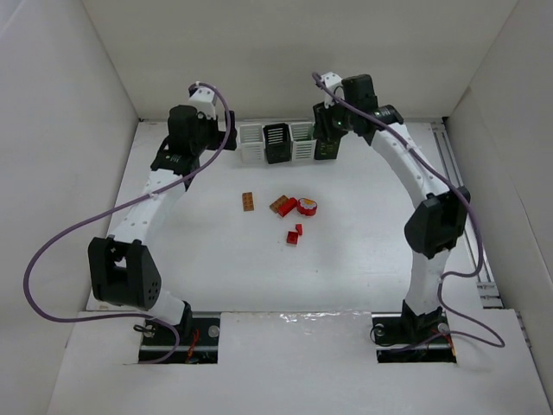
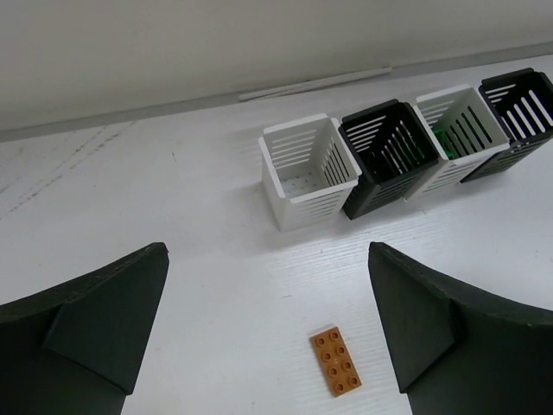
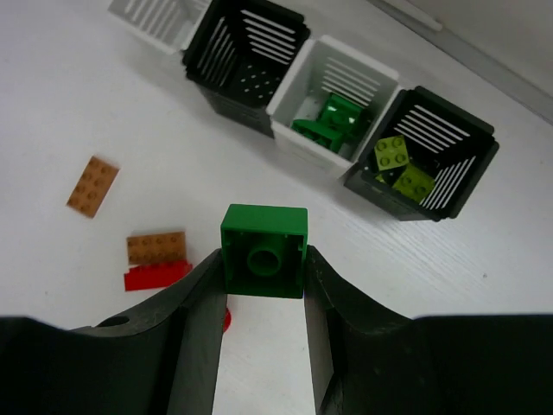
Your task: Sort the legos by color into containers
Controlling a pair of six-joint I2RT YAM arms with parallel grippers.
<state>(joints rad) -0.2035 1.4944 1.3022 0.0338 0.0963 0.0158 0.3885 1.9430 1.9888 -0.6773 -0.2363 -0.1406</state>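
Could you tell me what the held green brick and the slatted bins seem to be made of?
Green brick: probably moulded plastic, smooth with slight sheen, hollow tubed underside. Slatted bins: apparently thin moulded plastic, fairly matte, uniform slots.

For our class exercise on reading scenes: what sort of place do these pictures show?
Likely a robotics lab test cell: white walls enclose a white table, two robot arms are bolted at its near edge, and the only props are toy bricks and slatted bins.
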